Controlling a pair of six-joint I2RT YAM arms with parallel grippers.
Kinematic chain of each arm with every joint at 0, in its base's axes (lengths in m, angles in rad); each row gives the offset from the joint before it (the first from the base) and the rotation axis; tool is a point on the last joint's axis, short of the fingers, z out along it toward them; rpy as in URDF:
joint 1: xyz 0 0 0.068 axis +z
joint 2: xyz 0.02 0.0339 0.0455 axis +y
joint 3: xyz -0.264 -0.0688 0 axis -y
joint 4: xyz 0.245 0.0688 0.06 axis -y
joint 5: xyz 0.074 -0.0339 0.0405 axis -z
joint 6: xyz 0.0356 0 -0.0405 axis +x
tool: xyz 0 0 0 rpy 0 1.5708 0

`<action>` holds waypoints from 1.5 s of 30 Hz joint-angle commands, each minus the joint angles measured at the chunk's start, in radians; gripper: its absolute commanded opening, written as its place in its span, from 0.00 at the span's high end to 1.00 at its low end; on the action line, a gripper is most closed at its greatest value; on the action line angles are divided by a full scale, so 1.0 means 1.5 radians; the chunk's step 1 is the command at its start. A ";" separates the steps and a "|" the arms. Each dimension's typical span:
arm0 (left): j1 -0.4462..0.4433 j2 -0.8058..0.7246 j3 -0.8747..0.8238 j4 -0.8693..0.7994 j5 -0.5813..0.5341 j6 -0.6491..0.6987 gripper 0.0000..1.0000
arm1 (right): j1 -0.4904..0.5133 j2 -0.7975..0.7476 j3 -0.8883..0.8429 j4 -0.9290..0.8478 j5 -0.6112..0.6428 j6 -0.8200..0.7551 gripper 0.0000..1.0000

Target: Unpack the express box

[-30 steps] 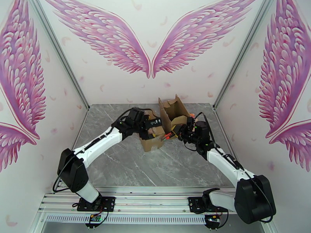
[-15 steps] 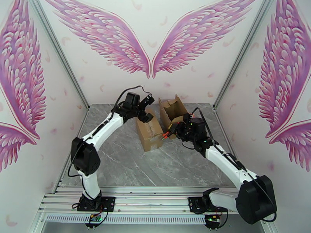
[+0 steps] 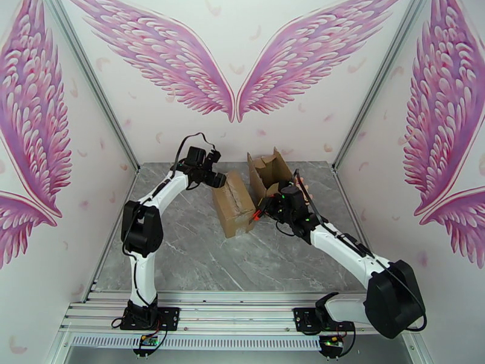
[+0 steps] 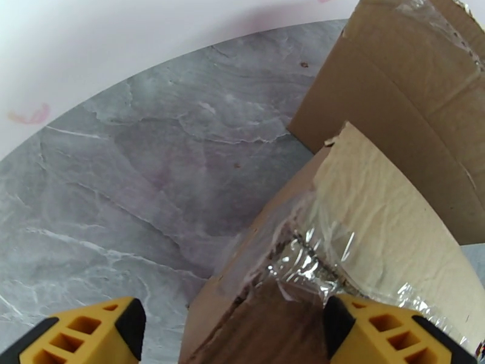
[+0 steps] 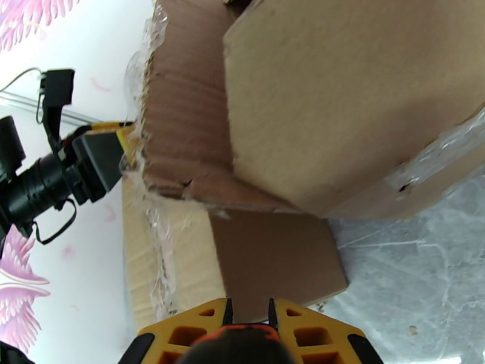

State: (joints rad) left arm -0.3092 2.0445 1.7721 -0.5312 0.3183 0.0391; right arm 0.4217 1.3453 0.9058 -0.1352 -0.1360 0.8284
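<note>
One taped box (image 3: 233,204) — one open box (image 3: 270,171) beside it.

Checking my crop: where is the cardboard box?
Top view: the cardboard box sits on the grey table, toward the back, between the left pincer and the right pincer.

No readable text, label or number on taped box (image 3: 233,204).

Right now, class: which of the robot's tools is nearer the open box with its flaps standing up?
Right. The right tool sits at the near side of the open box; the left tool is across the taped box, at its far left corner.
</note>
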 commanded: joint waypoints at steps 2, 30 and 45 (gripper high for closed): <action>0.005 -0.084 -0.117 0.019 0.078 -0.040 0.22 | -0.007 0.024 0.042 0.027 0.034 -0.026 1.00; 0.011 -0.300 -0.415 0.087 0.002 -0.211 0.29 | 0.037 -0.139 0.022 -0.014 -0.006 -0.124 1.00; 0.010 -0.309 -0.432 0.091 -0.002 -0.217 0.32 | 0.058 -0.101 -0.029 0.071 0.055 -0.078 1.00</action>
State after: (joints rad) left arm -0.2882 1.5986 1.1561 -0.3344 0.3286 -0.2886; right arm 0.5007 1.1778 0.8833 -0.1192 -0.0978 0.6876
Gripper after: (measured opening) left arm 0.680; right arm 0.206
